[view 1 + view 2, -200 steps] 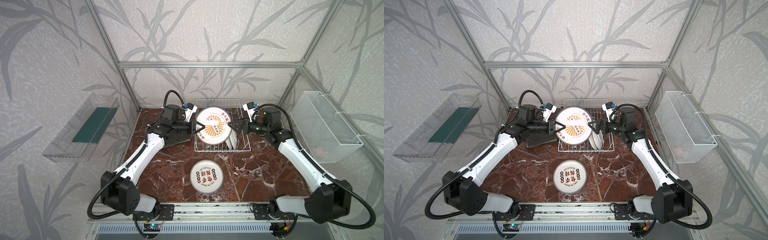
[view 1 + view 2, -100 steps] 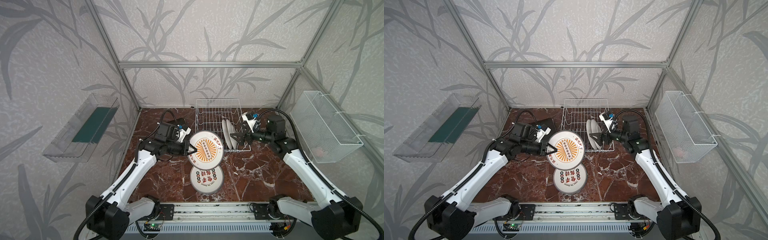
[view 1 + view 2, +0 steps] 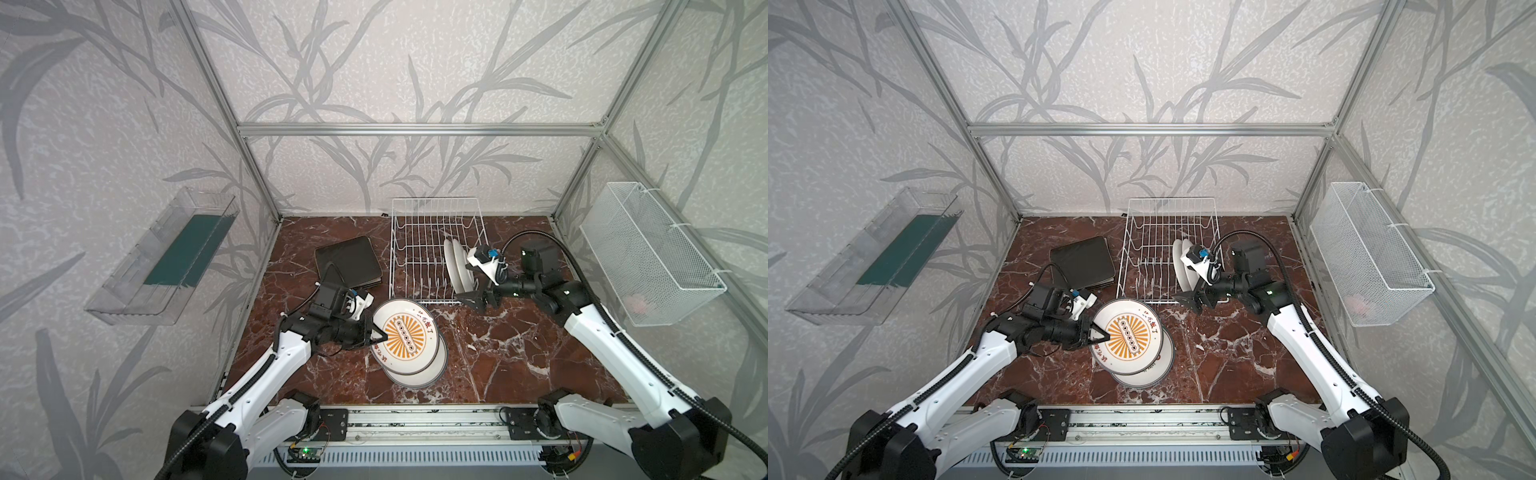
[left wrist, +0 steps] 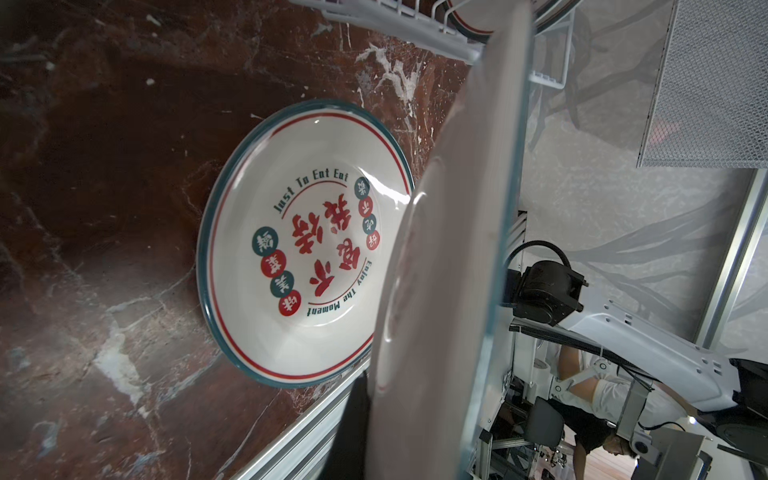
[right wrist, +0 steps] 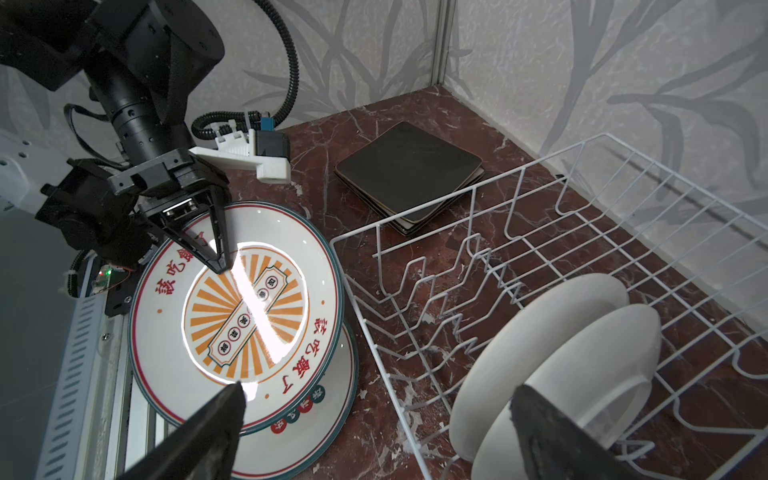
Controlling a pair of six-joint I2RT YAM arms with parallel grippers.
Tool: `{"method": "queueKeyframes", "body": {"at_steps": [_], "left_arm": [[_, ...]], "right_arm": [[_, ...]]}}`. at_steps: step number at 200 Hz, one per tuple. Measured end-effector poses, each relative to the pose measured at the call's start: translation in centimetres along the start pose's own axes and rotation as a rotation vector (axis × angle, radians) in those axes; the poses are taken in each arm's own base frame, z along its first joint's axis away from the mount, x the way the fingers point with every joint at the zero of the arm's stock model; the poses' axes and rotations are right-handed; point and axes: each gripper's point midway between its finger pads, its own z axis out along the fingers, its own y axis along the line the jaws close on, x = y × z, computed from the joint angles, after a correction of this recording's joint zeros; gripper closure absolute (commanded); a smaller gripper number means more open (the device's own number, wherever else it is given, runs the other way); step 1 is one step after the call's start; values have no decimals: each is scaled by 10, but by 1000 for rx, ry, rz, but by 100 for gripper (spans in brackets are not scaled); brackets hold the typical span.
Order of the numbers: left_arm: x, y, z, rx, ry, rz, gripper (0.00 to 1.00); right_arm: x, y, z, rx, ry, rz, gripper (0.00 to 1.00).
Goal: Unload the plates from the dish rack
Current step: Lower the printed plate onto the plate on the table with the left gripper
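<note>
orange plate (image 3: pixel 411 345) pinched in my low left gripper (image 3: pixel 381 334) before the dish rack (image 3: pixel 419 249); right gripper (image 3: pixel 468 300) wide beside it.

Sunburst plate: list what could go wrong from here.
1. The left end effector pinches the sunburst plate by one edge, tilted; it could slip and hit the plate beneath.
2. The open right end effector sits close to two upright plates in the rack and could knock them.

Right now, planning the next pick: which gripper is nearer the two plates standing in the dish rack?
Right. The right gripper hangs open close by the racked plates; the left gripper is off over the table, shut on the sunburst plate.
</note>
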Motion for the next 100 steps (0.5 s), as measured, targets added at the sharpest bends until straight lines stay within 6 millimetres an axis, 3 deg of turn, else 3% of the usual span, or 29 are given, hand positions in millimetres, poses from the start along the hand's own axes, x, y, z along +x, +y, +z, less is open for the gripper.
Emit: {"method": "queueKeyframes", "body": {"at_steps": [43, 100], "left_arm": [[3, 13, 13, -1, 18, -59, 100], [12, 14, 33, -6, 98, -59, 100]], "right_arm": [[18, 10, 16, -46, 80, -20, 1], [24, 7, 18, -21, 113, -43, 1]]}}
